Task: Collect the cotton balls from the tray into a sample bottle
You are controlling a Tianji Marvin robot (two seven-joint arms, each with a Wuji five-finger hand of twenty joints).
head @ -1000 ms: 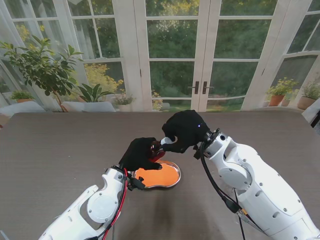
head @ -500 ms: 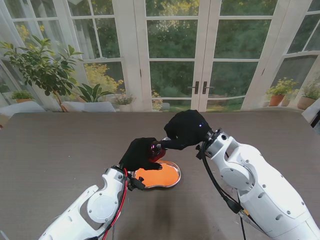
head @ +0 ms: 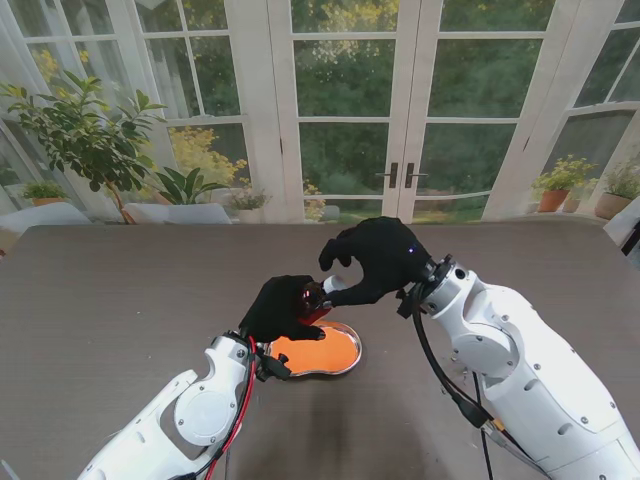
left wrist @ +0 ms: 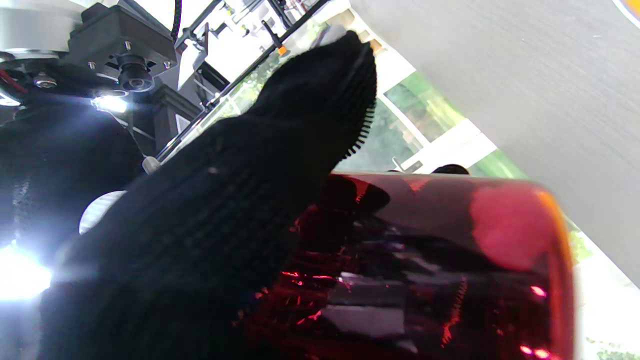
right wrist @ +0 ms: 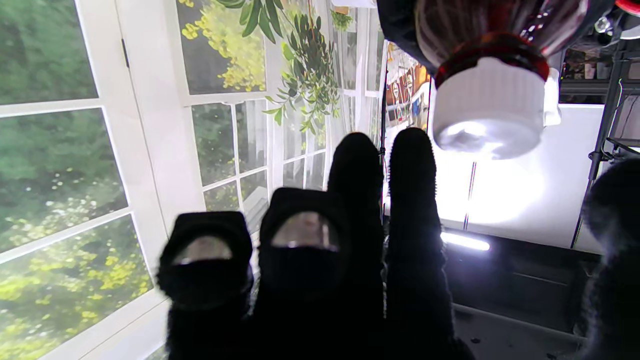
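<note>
Left hand: my left hand [head: 280, 308] is wrapped around the sample bottle [head: 312, 299], holding it up over the far left end of the tray [head: 345, 360].
Bottle: dark red and see-through, lying tilted in my grip; in the left wrist view its red wall [left wrist: 450, 260] fills the lower right of the frame right against my gloved finger [left wrist: 280, 165].
Cap: a white ribbed cap [right wrist: 487, 107] sits on the bottle's mouth and points toward my right hand.
Right hand: my right hand [head: 375, 260] is just beside the cap, fingers spread and curled with nothing in them; whether a fingertip touches the cap, I cannot tell.
Right fingers: from the right wrist view two fingers [right wrist: 410, 200] stretch out near the cap and two are bent over.
Tray: kidney-shaped, metal rim, orange inside, flat on the grey table [head: 120, 300], nearer to me than both hands.
Cotton balls: I cannot make any out on the tray.
</note>
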